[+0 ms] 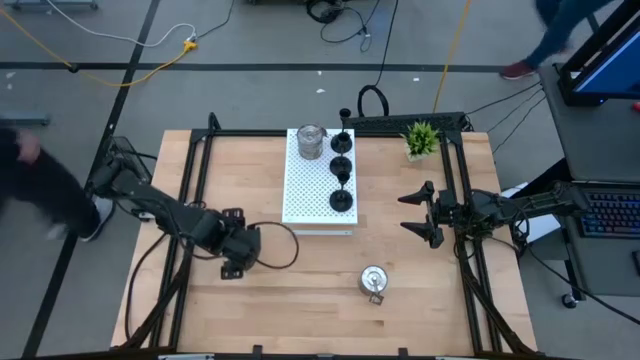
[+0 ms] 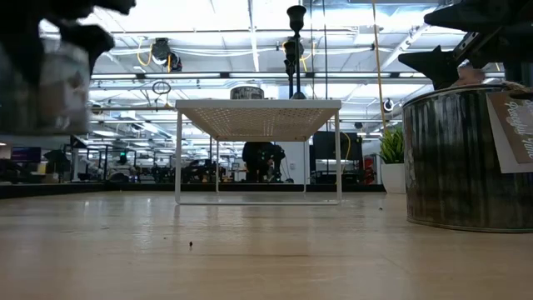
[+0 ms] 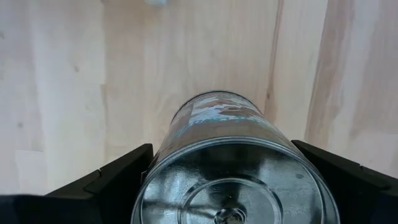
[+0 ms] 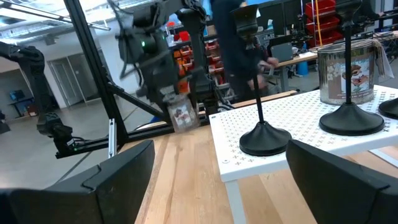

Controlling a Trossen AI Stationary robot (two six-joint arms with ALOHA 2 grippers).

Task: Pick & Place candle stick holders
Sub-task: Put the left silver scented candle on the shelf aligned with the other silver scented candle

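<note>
- Squat shiny silver metal candle stick holder (image 3: 233, 165), held between the two dark fingers (image 3: 106, 183) of the left gripper (image 1: 238, 255); the jaws stand wide and press on its two sides. In the left wrist view the can fills the space between the fingers, above bare wood.
- Left gripper: over the front-left part of the light wooden table (image 1: 300, 300), well apart from the white board.
- Second silver candle stick holder (image 1: 374, 281), upright on the table near the front edge, right of centre, with a paper tag (image 2: 512, 129) at its side in the low view.
- Third silver candle stick holder (image 1: 311, 141), standing at the far-left corner of the large white perforated rectangular board (image 1: 305, 195).
- Matte black candle stick holders with round bases and thin stems (image 1: 341, 201), set in a row along the right edge of the board; the nearest one (image 4: 264, 137) stands close to the board's corner in the right wrist view.
- The board is a low raised platform on thin white legs (image 2: 178, 158), at the middle of the far half of the table.
- Right gripper (image 1: 418, 214): hovering right of the board, pointing toward it, fingers (image 4: 112, 180) spread and holding nothing.
- Small green spiky plant (image 1: 421, 138), at the far-right part of the table, beside the black frame.
</note>
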